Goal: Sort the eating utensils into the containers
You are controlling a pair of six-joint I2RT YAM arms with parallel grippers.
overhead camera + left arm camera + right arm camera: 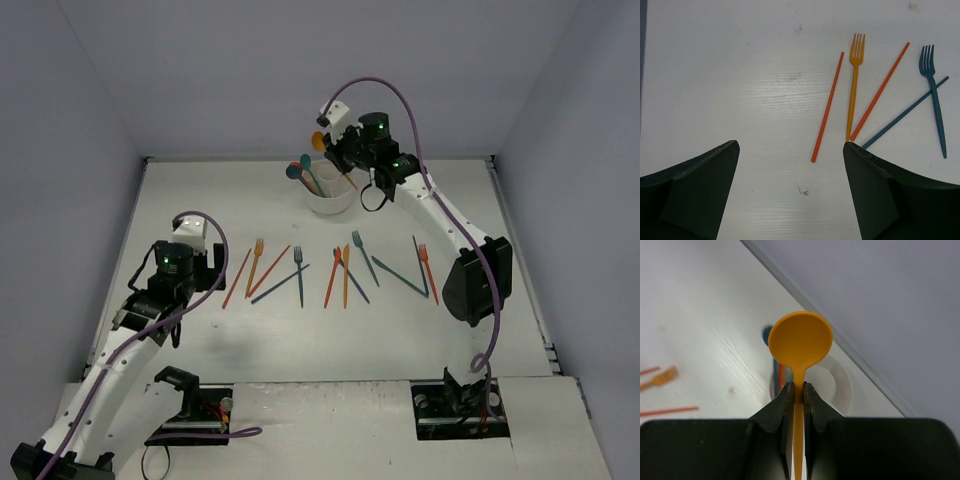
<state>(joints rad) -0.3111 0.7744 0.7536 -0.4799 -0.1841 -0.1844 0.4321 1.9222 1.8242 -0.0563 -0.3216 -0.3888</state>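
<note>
Orange spoon (800,342): gripped by its handle just under the bowl, bowl upright above the fingertips of the right pincer (797,392). The jaws are closed tight on the handle, with no gap seen on either side.

White cup (842,385): seen directly beyond and below the right pincer; the spoon is held over it, not yet released. Teal and dark blue spoons (300,167) are noted already standing in the cup, heads up.

Sorting is judged early to midway. Spoons appear mostly dealt with; about twelve forks and knives (346,275) lie in a loose row on the bench (200,200), well apart from the right pincer, on the side of the arm bases.

Left pincer (791,145): spread wide, nothing held. A red-orange knife (827,107) and an orange fork (855,85) are seen just ahead of it, towards its right finger; the knife's near end lies between the two fingertips in the wrist view.
</note>
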